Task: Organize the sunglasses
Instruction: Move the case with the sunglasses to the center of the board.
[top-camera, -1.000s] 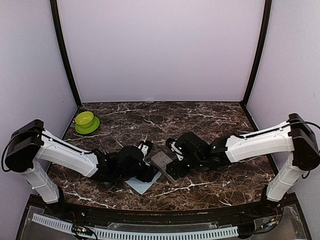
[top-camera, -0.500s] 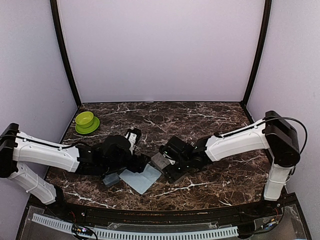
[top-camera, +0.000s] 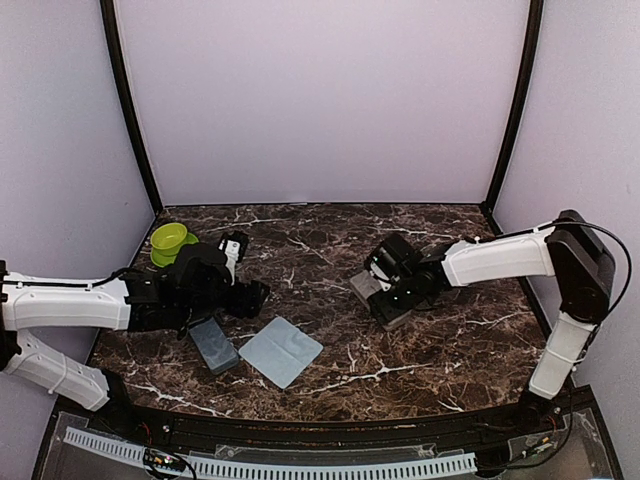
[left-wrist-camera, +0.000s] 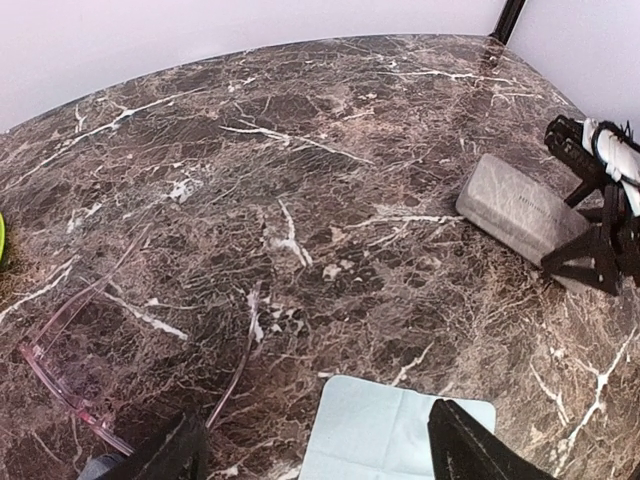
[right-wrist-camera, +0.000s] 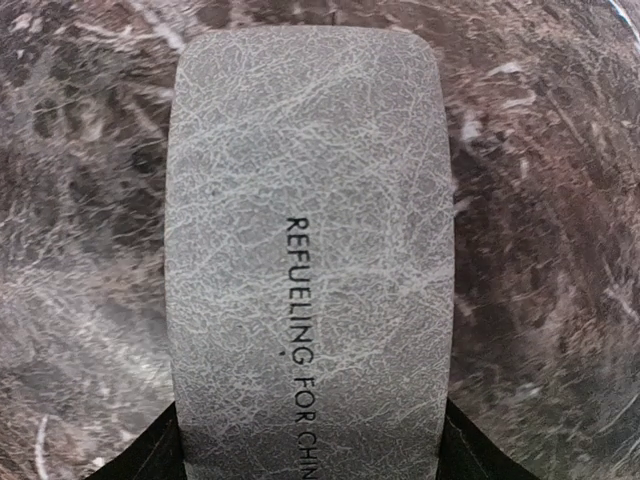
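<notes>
No dark sunglasses show in any view. My right gripper (top-camera: 392, 290) is shut on a grey case (top-camera: 380, 297), right of the table's centre. In the right wrist view the case (right-wrist-camera: 305, 250) lies lengthwise between the two fingers of that gripper (right-wrist-camera: 310, 445). My left gripper (top-camera: 252, 296) is open and empty at the left. In the left wrist view this gripper (left-wrist-camera: 315, 445) hangs over the edge of a pale blue cloth (left-wrist-camera: 400, 440). A thin clear pinkish glasses frame (left-wrist-camera: 62, 390) lies on the marble to its left.
A second grey case (top-camera: 213, 345) lies near the front left, beside the cloth (top-camera: 280, 351). A green bowl (top-camera: 170, 241) stands at the far left. Purple walls with black corner posts enclose the marble table (top-camera: 330, 235).
My left arm has drawn back to the left, uncovering the second case and the cloth. My right gripper has carried its grey case right and farther back.
</notes>
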